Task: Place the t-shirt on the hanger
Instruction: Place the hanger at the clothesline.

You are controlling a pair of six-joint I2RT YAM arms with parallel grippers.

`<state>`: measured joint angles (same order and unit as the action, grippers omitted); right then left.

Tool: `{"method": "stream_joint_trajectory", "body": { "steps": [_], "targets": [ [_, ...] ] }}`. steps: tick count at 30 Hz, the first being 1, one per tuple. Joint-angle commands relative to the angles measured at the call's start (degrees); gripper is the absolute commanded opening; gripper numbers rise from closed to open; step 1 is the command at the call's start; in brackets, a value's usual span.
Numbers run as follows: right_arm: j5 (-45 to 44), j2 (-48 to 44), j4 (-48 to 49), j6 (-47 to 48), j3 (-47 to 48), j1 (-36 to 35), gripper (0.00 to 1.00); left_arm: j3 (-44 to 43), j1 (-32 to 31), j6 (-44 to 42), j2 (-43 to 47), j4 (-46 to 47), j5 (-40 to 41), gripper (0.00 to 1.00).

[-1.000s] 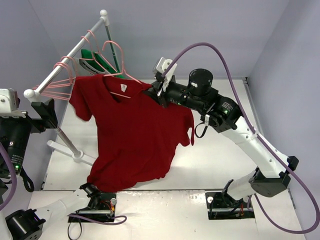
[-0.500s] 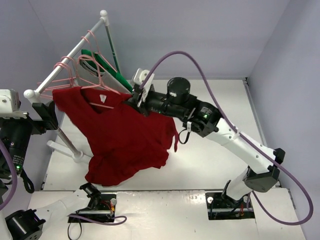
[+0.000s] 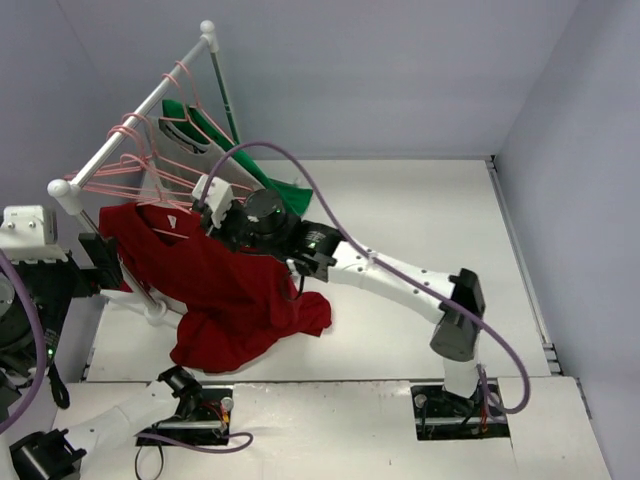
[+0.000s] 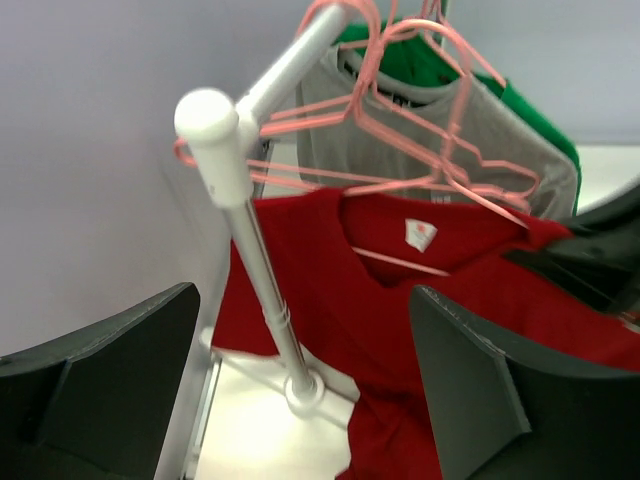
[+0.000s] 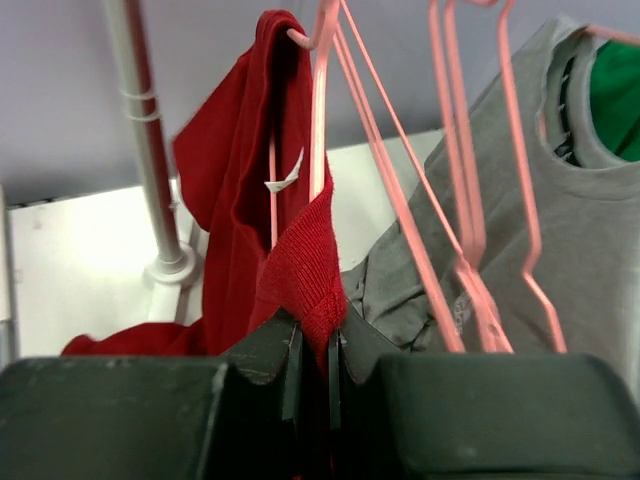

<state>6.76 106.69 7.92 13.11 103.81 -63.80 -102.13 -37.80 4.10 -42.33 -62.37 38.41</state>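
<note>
My right gripper (image 5: 318, 345) has its jaws drawn almost together, pinching a fold of the t-shirt (image 5: 235, 220) at what looks like the shoulder seam. Just above that pinch runs the pink wire of the hanger (image 5: 320, 130), threaded through the neck beside the white label. To the right, close by, hang the other pink hangers and the grey t-shirt (image 5: 590, 230), with the green garment (image 3: 215, 125) further along the rack (image 3: 130, 125). The red shirt sits at the near left end of the rail, its hem heaped on the table (image 3: 420, 220) by the rack's foot. I cannot tell whether the hook is over the rail. I judge the safe course is a firm pinch, lifting so the hook seats cleanly clear of its neighbours, and releasing only then. My left gripper (image 4: 300, 400) stands wide and empty, facing the rack's post.
</note>
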Motion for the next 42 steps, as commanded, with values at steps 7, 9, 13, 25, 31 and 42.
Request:
{"method": "stream_joint_trajectory", "body": {
  "steps": [7, 9, 13, 25, 31, 42],
  "targets": [
    [-5.74, 4.5, 16.45, 2.52, 11.64, -2.24, 0.0, 3.78, 0.18, 8.1, 2.38, -4.89, -1.91, 0.81],
    [-6.27, 2.79, 18.48, 2.81, 9.19, -2.36, 0.0, 3.97, 0.18, 8.59, 2.68, -5.13, -2.7, 0.81],
    [-6.1, 0.59, 19.85, 3.15, 6.47, -2.64, 0.0, 4.64, 0.18, 8.64, 3.17, -5.22, -2.87, 0.81],
    [-2.98, 13.3, 18.36, 1.28, 19.42, -2.2, 0.0, 4.75, 0.18, 8.03, 2.35, -6.1, -2.37, 0.81],
    [-2.11, 14.36, 18.36, -0.97, 17.83, -2.2, 0.0, 5.53, 0.18, 8.64, 3.22, -6.89, -2.29, 0.81],
    [-4.95, 0.04, 17.31, -0.55, 1.35, -2.1, 0.55, 6.15, 0.27, 8.57, 3.45, -6.97, -3.18, 0.81]
  ]
}}
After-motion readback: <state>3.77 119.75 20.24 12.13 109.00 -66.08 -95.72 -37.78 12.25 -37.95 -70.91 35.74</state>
